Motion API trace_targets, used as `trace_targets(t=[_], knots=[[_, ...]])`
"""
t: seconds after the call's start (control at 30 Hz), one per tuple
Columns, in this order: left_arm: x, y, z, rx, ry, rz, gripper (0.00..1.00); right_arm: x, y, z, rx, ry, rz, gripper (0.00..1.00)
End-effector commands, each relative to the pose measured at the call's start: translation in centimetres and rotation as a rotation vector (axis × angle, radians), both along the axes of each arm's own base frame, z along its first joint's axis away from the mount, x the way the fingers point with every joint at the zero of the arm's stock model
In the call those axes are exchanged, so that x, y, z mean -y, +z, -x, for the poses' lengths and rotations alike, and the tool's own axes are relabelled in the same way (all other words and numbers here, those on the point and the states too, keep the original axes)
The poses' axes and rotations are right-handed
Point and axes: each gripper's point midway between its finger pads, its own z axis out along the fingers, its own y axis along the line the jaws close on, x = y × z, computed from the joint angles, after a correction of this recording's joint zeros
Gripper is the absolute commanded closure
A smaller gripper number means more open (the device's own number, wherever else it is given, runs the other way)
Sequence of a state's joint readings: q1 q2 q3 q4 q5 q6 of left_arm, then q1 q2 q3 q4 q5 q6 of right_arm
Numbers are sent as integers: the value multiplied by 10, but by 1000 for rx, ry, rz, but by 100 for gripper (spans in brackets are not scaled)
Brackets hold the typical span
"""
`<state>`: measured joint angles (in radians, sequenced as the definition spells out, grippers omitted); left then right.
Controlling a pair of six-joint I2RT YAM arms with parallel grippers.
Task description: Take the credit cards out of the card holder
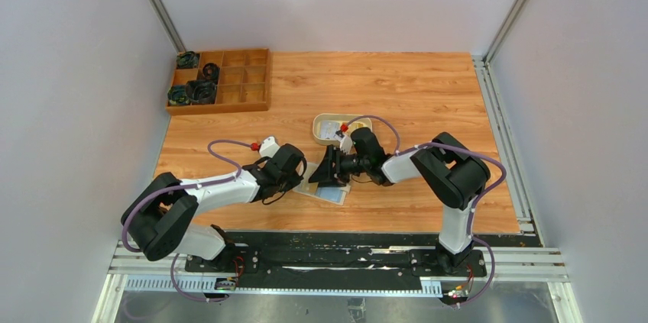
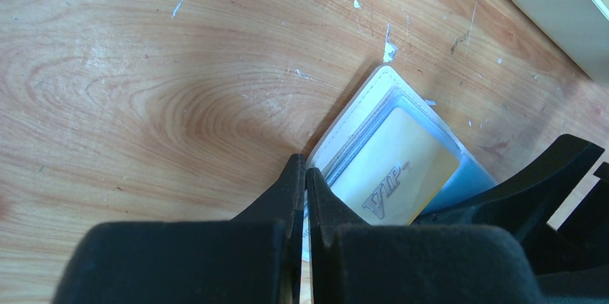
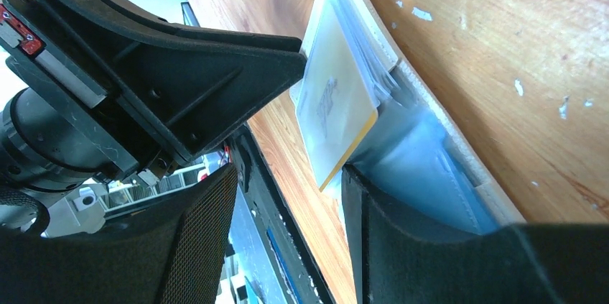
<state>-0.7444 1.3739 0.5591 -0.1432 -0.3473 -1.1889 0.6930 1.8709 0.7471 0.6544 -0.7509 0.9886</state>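
card holder (image 2: 357, 116) open flat; yellow credit card (image 2: 396, 167) sticking out

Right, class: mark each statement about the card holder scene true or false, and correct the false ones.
1. The left pincer is shut on the card holder's edge. True.
2. The yellow card lies fully outside the card holder. False: it sits inside the open card holder.
3. The right pincer is clamped shut. False: its jaws stand apart beside the yellow card.
4. The yellow card reads VIP. True.
5. A beige tray sits apart from the card holder. True.
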Motion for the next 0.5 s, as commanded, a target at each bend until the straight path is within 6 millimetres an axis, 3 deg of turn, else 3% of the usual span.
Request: trace_targets(t=[0.0, 0.3, 0.47], knots=[[-3, -9, 9, -42, -13, -38, 100, -6, 19, -11, 35, -17, -39, 41], [-2, -9, 8, -43, -15, -41, 100, -9, 41, -12, 55, -8, -66, 41], [-2, -9, 8, -42, -14, -40, 100, -12, 37, -12, 54, -2, -50, 41]])
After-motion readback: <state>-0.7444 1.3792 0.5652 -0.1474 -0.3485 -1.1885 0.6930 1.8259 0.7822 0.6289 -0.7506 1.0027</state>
